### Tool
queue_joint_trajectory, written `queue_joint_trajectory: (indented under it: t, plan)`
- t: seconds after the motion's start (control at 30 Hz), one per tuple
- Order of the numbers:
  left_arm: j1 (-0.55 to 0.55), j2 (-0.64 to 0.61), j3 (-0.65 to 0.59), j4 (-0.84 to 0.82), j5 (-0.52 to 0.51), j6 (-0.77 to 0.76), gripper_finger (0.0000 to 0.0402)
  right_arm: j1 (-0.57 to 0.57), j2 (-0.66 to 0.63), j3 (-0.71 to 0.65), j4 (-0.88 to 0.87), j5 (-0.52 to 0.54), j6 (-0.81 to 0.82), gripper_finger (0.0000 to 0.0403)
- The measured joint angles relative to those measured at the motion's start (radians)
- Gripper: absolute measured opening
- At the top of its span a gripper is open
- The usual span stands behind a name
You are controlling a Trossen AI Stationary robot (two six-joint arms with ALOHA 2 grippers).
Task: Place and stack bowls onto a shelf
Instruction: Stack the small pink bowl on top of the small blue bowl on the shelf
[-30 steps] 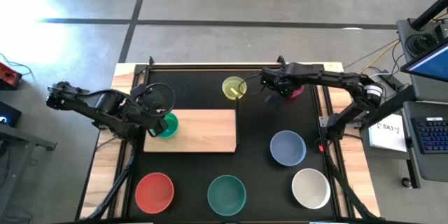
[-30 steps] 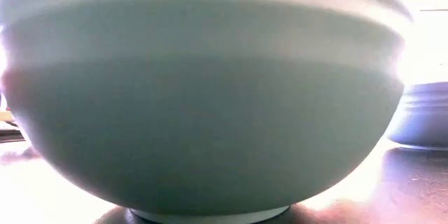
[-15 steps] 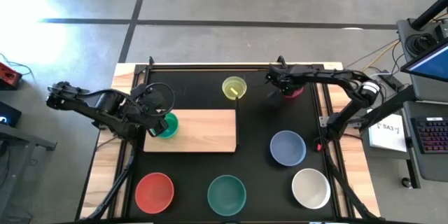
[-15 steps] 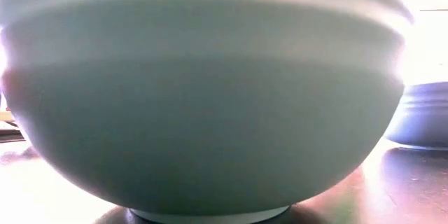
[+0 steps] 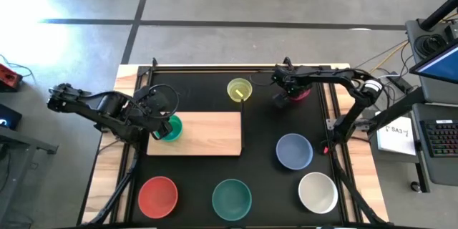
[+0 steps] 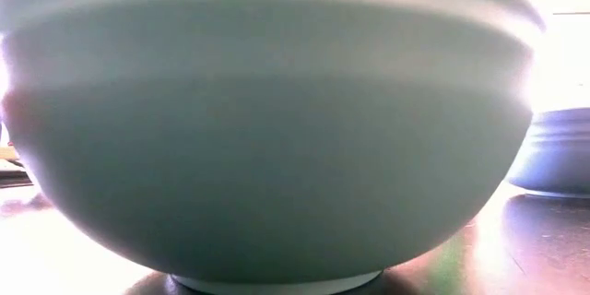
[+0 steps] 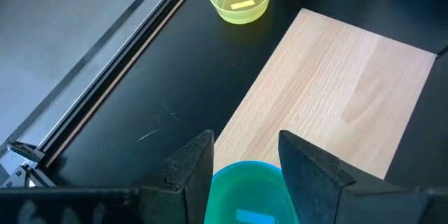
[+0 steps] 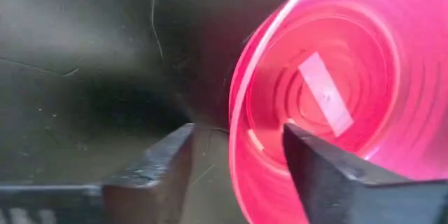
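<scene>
One small green bowl is sitting at the left end of the shelf (image 5: 202, 134), its rim showing in my left wrist view. My left gripper (image 7: 246, 161) is hanging over this bowl with its fingers spread apart, one on each side of the rim, gripping nothing. The yellow bowl (image 5: 239, 89) is standing on the black tabletop (image 5: 265, 125) just beyond the shelf's far right corner, apart from the board. The magenta bowl (image 5: 300, 93) is sitting near the table's far right edge, and my right gripper (image 8: 238, 157) is positioned at it with the fingers parted and the bowl's near rim lying between them; one finger is sitting over the bowl's interior and the other outside the wall. The pale blue bowl (image 5: 294, 150) is lying to the right of the shelf, well apart from it. The red bowl (image 5: 158, 195), the teal bowl (image 5: 232, 197) and the white bowl (image 5: 318, 192) are standing in a row along the near edge of the table. The teal bowl is filling nearly the whole low view.
</scene>
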Motion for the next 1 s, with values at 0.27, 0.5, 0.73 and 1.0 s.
queue_joint_trajectory:
  t: [0.27, 0.5, 0.73, 1.0]
  plan:
    - [0.0, 0.0, 0.0, 0.0, 0.0, 0.0, 0.0144, 0.0, -0.009, 0.026, -0.002, -0.044, -0.032, 0.0032]
    - [0.0, 0.0, 0.0, 0.0, 0.0, 0.003, 0.0144, 0.0, -0.011, 0.081, -0.053, -0.069, -0.045, 0.0009]
    - [0.0, 0.0, 0.0, 0.0, 0.001, 0.067, 0.0144, 0.023, -0.052, 0.26, -0.126, -0.066, -0.094, 0.0008]
    - [0.0, 0.001, -0.013, 0.069, 0.002, 0.221, 0.0144, 0.119, -0.082, 0.516, -0.127, -0.16, -0.197, 0.0008]
